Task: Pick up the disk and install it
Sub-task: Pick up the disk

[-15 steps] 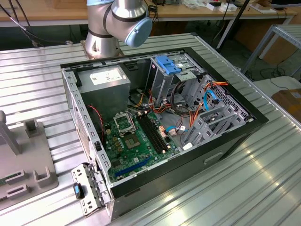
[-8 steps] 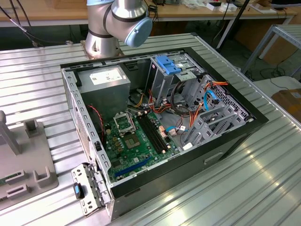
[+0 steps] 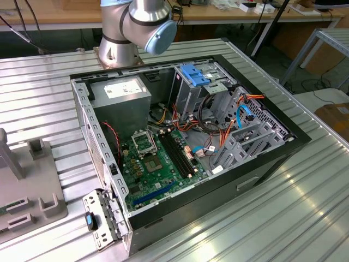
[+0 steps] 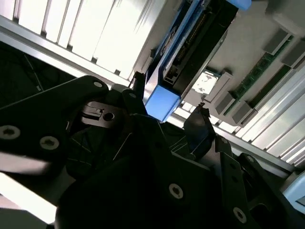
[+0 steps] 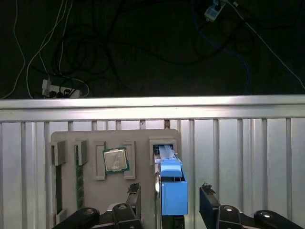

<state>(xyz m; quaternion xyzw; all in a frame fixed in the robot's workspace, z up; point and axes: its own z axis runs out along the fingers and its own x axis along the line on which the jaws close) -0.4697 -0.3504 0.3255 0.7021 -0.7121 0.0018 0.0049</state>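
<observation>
in the exterior view the arm [image 3: 136, 27] rises behind an open computer case [image 3: 256, 174] that lies on a ribbed metal table [image 3: 305, 218]. a grey holder tray [image 3: 32, 185] sits beside the case, at the exterior view's left.

in the first wrist view the disk [image 5: 171, 191] stands on edge in a slot of the holder tray [image 5: 143, 138]. the claw [image 5: 170, 191] is spread wide, with one of its dark fingers [image 5: 135, 193] on each side of the disk. a gap shows on both sides, so it clamps nothing. a processor chip [image 5: 116, 160] lies in the next pocket, with memory sticks [image 5: 78, 179] beyond it.

in the second wrist view the claw [image 4: 167, 101] straddles the disk [image 4: 195, 43], jaws apart. one fingertip [image 4: 137, 88] is just beside the blue rail; whether it touches i cannot tell.
</observation>
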